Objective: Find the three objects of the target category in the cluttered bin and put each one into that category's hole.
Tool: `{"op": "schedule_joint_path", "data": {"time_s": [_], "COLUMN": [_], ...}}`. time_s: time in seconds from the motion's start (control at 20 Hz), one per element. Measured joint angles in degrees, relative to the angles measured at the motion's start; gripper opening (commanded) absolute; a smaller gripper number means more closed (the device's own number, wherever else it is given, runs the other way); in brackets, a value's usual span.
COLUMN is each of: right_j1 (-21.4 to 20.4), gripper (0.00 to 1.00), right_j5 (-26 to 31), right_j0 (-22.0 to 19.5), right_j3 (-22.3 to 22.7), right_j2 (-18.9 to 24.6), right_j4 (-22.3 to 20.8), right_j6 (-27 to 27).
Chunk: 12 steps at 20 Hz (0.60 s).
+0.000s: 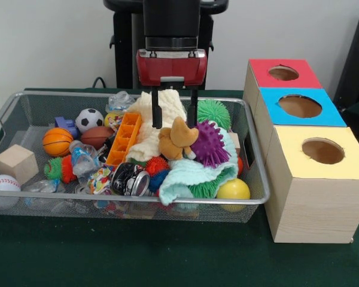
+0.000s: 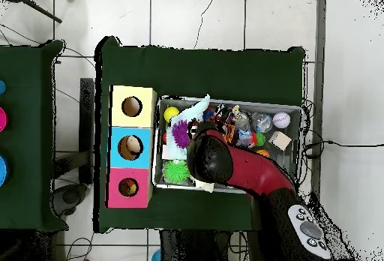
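Pincer (image 1: 175,109) hangs open and empty at frame centre, just above the plush dog (image 1: 176,139), seemingly lined up to grab it from the bin (image 1: 254,152).

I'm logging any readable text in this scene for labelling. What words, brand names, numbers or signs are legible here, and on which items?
No text can be read in either view.
Crushed metal can in the wire mesh bin: has printing, too blurred to read.
Small colourful patterned toy: markings, not legible.
Red, blue and yellow topped wooden boxes: no lettering, only holes.
White baseball: stitching only, no words visible.
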Motion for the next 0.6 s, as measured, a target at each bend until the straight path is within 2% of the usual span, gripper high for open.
{"op": "schedule_joint_path", "data": {"time_s": [0.6], "right_j1": [2.71], "gripper": [1.00], "right_j5": [-0.28], "right_j0": [-0.14], "right_j3": [0.02], "right_j2": [0.00], "right_j4": [0.00], "right_j6": [0.00]}}
